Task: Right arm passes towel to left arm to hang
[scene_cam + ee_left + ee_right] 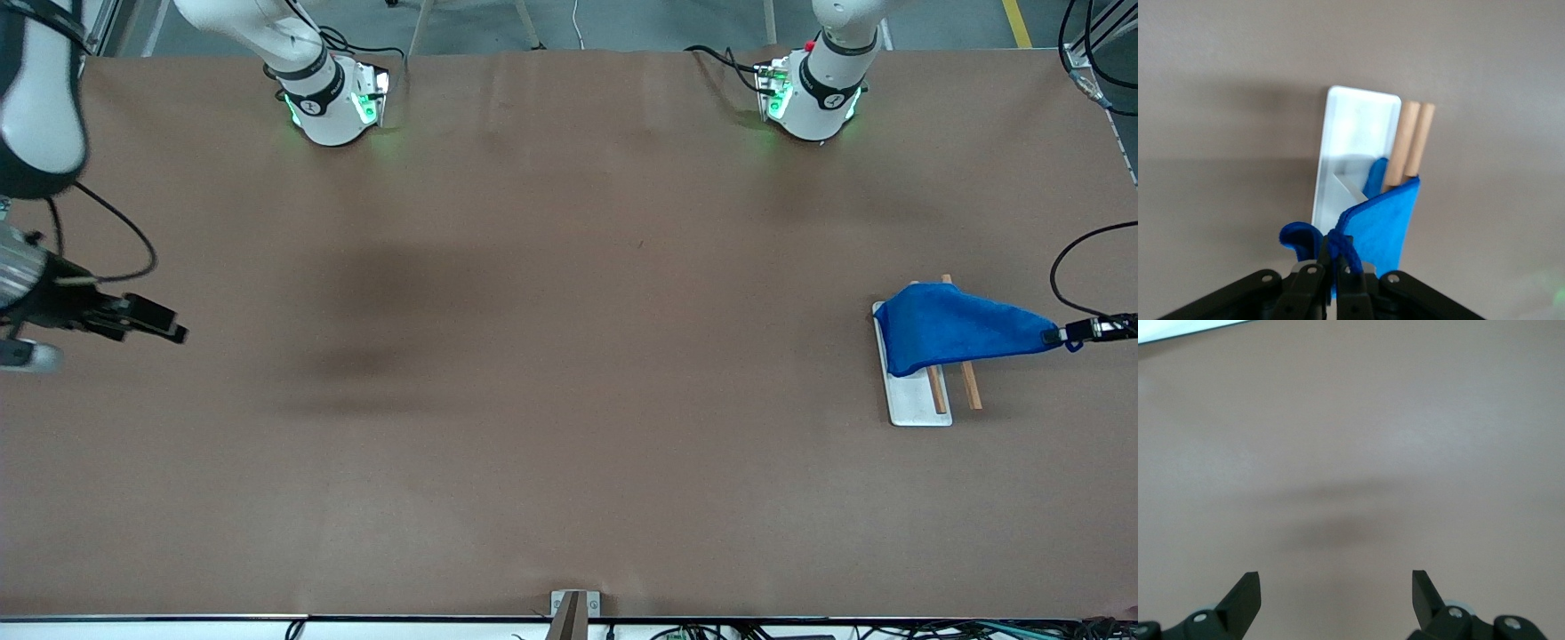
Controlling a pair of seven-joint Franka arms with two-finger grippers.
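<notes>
The royal-blue towel [956,325] is draped over the wooden bars [971,382] of the white-based rack [916,400] at the left arm's end of the table. One corner is stretched out sideways to my left gripper [1067,336], which is shut on that corner beside the rack. In the left wrist view the towel [1381,223] hangs over the two bars [1411,137] above the white base [1351,143], and its blue loop lies over the closed fingers [1313,280] of the left gripper [1335,267]. My right gripper [178,332] is open and empty over bare table at the right arm's end; it also shows in the right wrist view [1336,583].
A small metal bracket [574,609] sits at the table edge nearest the front camera. Black cables [1067,258] loop near the left gripper. The brown table [569,356] lies bare between the two arms.
</notes>
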